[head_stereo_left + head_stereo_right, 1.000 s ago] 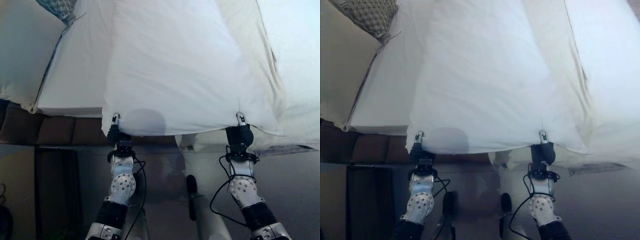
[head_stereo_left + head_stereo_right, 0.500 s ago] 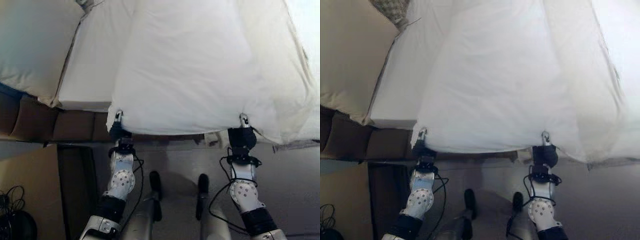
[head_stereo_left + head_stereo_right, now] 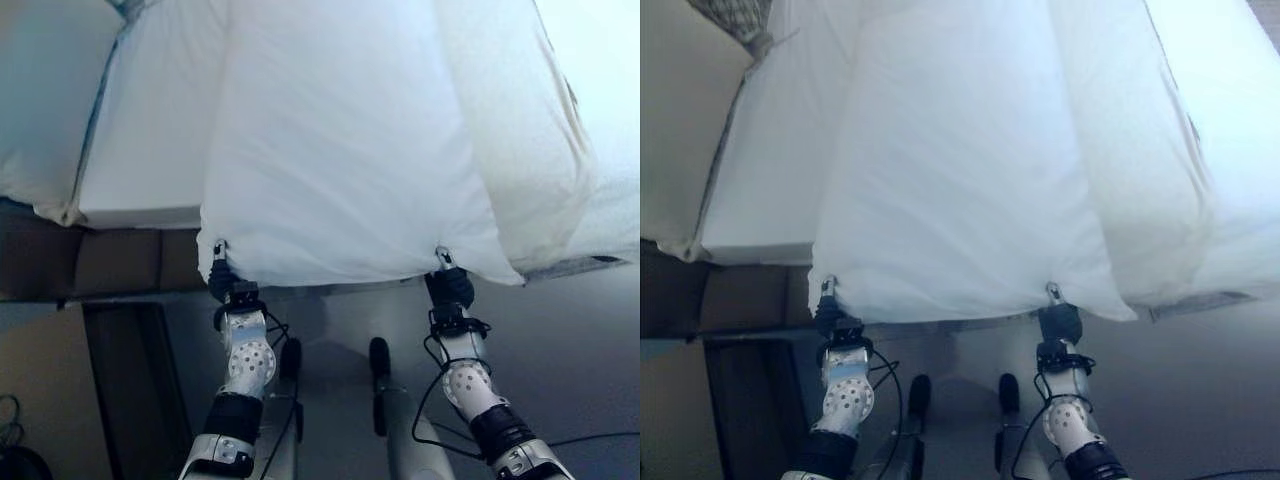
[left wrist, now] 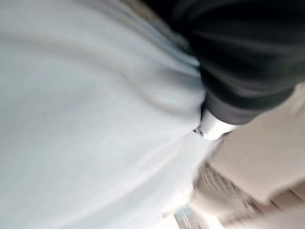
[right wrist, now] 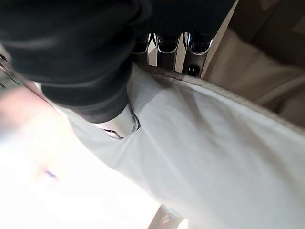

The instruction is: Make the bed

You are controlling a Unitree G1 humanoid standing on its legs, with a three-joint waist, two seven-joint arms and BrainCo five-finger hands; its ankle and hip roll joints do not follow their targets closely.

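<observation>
Hands, left (image 3: 222, 272) and right (image 3: 447, 283), each pinch the near edge of the white fabric duvet (image 3: 340, 150) over the white mattress (image 3: 150, 140).

Both arms extended forward, parallel; left hand (image 3: 221, 275) and right hand (image 3: 447, 283) each pinch-closed, thumb on top, fingers beneath

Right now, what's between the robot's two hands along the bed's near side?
In the left eye view, the white duvet's lower edge stretches between the left hand and the right hand, each pinching it.
</observation>
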